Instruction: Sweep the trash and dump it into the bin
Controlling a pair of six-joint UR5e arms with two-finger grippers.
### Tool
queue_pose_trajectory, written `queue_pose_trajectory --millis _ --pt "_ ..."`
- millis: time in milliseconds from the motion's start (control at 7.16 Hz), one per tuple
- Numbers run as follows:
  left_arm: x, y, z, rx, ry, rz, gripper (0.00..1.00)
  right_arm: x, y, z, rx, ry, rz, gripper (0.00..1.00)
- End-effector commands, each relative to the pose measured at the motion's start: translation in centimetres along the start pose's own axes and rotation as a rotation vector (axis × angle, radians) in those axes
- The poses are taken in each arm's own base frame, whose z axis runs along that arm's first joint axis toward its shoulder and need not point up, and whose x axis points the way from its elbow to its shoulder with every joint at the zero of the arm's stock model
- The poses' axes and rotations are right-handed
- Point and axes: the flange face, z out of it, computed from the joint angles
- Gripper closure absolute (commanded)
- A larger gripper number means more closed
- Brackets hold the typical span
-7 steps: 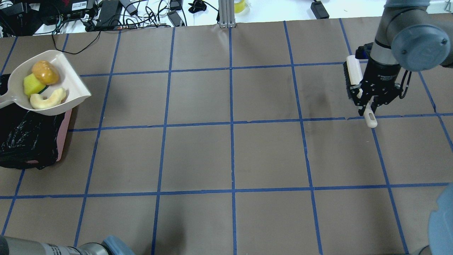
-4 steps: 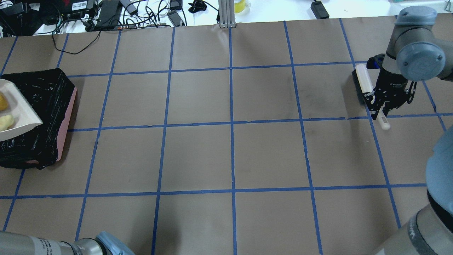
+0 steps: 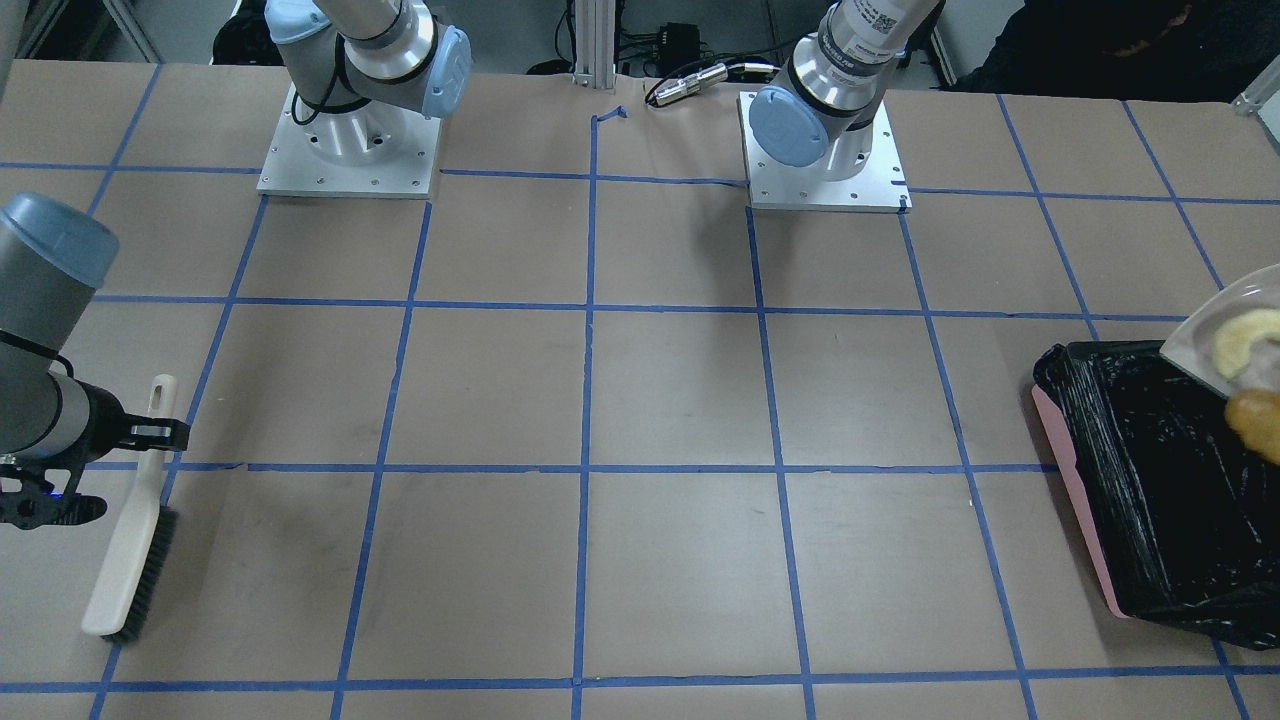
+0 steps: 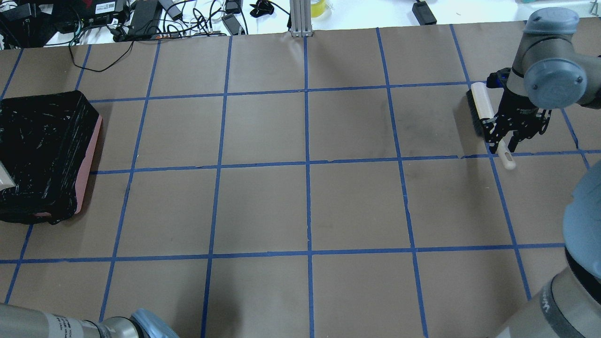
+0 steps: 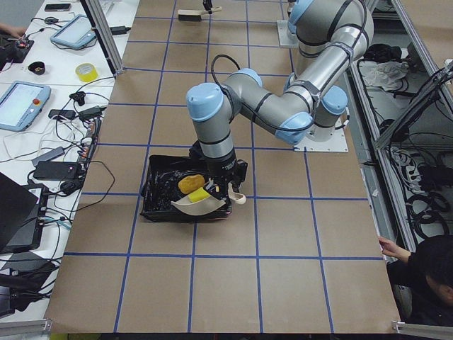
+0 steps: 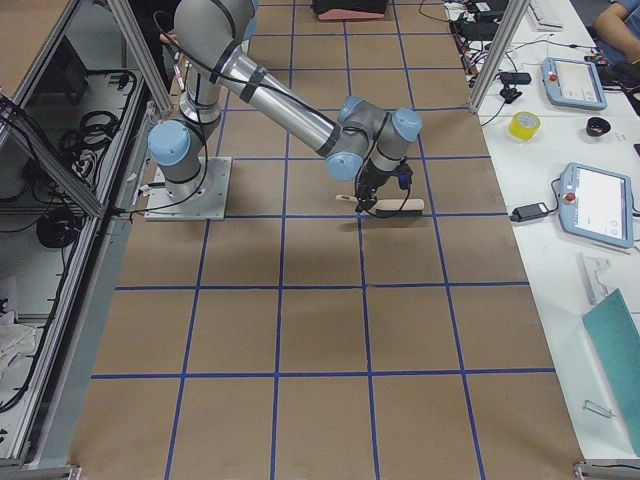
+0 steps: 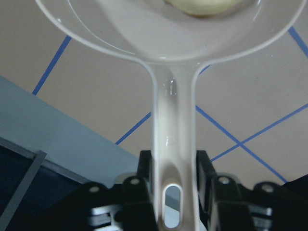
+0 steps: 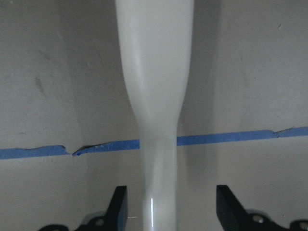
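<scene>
The bin [image 4: 87, 155], pink with a black bag, stands at the table's left end. My left gripper [image 7: 173, 168] is shut on the handle of the beige dustpan [image 3: 1205, 335], held tilted over the bin [image 3: 1078, 495]. The pale ring segment [image 3: 1245, 340] lies in the pan. The yellow-brown lump [image 3: 1258, 425] is at the pan's lip, over the black bag. The yellow-green wedge [image 5: 200, 196] shows in the exterior left view only. My right gripper [image 4: 503, 143] is open, its fingers [image 8: 119, 207] standing apart on either side of the handle of the brush [image 4: 482, 110], which lies on the table.
Cables and electronics [image 4: 141, 14] and a metal post [image 4: 300, 19] line the far edge. The two arm bases [image 3: 350, 150] [image 3: 825, 150] stand at the robot's side. A person [image 5: 425, 283] sits by the table's left end.
The dustpan has moved left over the bin, almost out of the overhead view, and the lump has slid to its lip. The right gripper has lowered the brush to the table and let go.
</scene>
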Motion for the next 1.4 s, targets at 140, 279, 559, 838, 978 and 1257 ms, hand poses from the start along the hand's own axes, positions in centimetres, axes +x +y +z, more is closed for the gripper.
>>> queue_pose_trajectory --millis 140,279,559,838,978,1257 --pt "0.3 -4.8 -3.0 -0.200 -0.036 0.120 1.00 0.1 1.3 -7.4 0.164 0.026 0.003 0.00" --pt "0.4 -5.8 -4.1 -0.235 -0.064 0.131 1.00 -1.7 3.8 -12.2 0.249 0.018 -0.013 0.00" --pt "0.8 -7.5 -5.9 -0.272 -0.100 0.182 1.00 -7.0 11.9 -20.6 0.315 0.038 -0.078 0.00" --pt "2.3 -12.8 -7.0 -0.401 -0.177 0.228 1.00 -10.1 17.8 -24.6 0.343 -0.011 -0.127 0.00" --pt "3.8 -14.8 -6.7 -0.468 -0.235 0.219 1.00 -11.2 20.3 -26.0 0.370 -0.017 -0.146 0.00" --pt "4.0 -15.9 -6.3 -0.493 -0.281 0.248 1.00 -12.4 21.1 -26.2 0.376 -0.035 -0.158 0.00"
